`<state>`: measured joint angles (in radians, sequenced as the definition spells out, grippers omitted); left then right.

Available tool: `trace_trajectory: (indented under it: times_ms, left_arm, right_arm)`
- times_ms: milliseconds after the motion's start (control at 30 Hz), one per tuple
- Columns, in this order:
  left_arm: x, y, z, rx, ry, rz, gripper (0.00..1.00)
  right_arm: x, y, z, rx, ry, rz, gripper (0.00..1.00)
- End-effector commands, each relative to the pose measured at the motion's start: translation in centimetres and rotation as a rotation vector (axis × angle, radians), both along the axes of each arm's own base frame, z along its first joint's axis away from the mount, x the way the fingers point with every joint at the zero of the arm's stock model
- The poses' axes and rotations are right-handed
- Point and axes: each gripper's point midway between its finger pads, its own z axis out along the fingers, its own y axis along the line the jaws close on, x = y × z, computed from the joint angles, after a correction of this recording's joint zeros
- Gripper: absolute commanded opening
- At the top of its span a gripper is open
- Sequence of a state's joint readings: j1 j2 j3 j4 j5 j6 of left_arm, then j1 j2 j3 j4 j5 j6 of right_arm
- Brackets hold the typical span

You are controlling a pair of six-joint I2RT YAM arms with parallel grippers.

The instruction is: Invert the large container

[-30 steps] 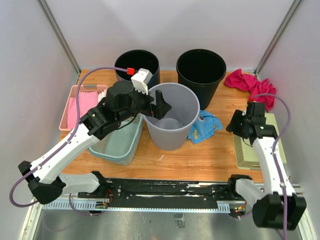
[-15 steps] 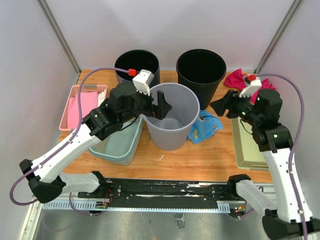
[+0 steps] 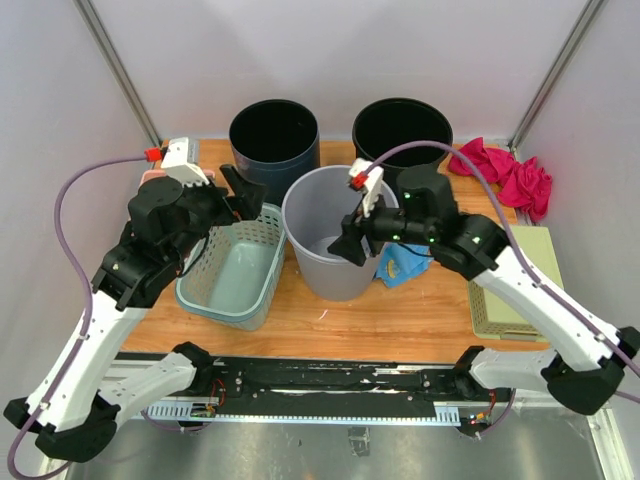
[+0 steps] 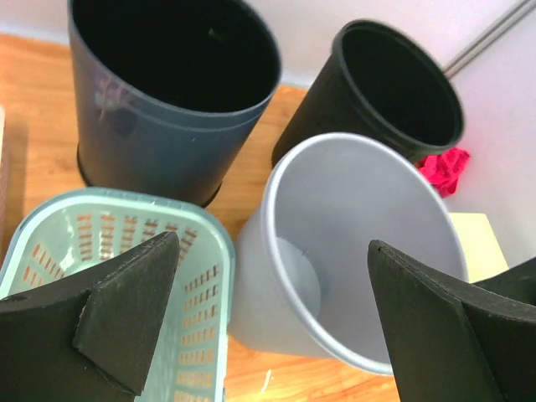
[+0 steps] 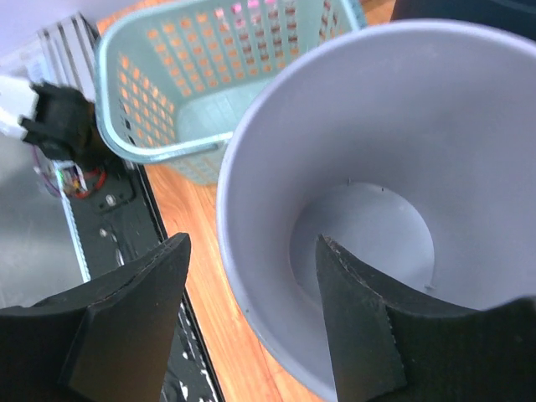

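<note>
the large grey plastic bucket (image 3: 332,276) stands upright, mouth up, in the middle of the wooden worktop (image 3: 400,322). it touches the pale teal perforated plastic basket (image 3: 226,276) on its left and sits just beside a crumpled blue cloth (image 3: 408,262) on its right. behind it stand a dark blue round bin (image 3: 273,136) and a black round bin (image 3: 402,130), both upright.

the right gripper (image 3: 352,243) hangs at the bucket's right side. in the right wrist view its jaws are spread apart and straddle the grey rim, one finger (image 5: 126,327) outside the wall and the other (image 5: 368,335) over the inside. they are not closed on the wall.

the left gripper (image 3: 240,192) is up over the far left corner of the teal basket, apart from the bucket. its jaws are spread wide and hold nothing.
</note>
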<state>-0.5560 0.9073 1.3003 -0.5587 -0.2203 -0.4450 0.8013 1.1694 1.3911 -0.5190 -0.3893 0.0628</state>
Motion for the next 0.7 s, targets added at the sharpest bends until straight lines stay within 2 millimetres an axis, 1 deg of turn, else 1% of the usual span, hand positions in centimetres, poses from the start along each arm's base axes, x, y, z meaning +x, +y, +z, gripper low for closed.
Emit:
trace_trajectory:
  times_ms: [0, 167, 300, 367, 500, 567, 667]
  left_arm:
    - [0.0, 0.2, -2.8, -0.015, 0.097, 0.005, 0.99]
    - [0.0, 0.5, -3.3, -0.011, 0.098, 0.019, 0.99]
    - [0.0, 0.2, -3.7, -0.013, 0.102, 0.008, 0.99]
    - [0.1, 0.1, -4.0, -0.016, 0.100, 0.004, 0.99]
    - [0.3, -0.2, -4.4, -0.014, 0.103, -0.005, 0.99]
    - [0.4, -0.2, -4.5, -0.014, 0.101, -0.006, 0.99]
    - [0.5, -0.4, -4.5, -0.014, 0.098, -0.012, 0.99]
  right_arm:
    - [0.1, 0.6, -2.9, -0.155, -0.065, 0.037, 0.64]
    - [0.9, -0.1, -6.2, -0.286, -0.054, 0.000, 0.65]
    - [1.1, -0.6, -7.7, -0.338, -0.043, -0.014, 0.64]
    - [1.1, -0.8, -8.1, -0.352, -0.044, -0.019, 0.62]
    - [0.8, -1.1, -8.4, -0.378, -0.035, -0.016, 0.55]
    - [0.5, -1.3, -8.4, -0.390, -0.031, -0.008, 0.55]
    - [-0.3, -1.3, -7.7, -0.378, -0.025, 0.012, 0.59]
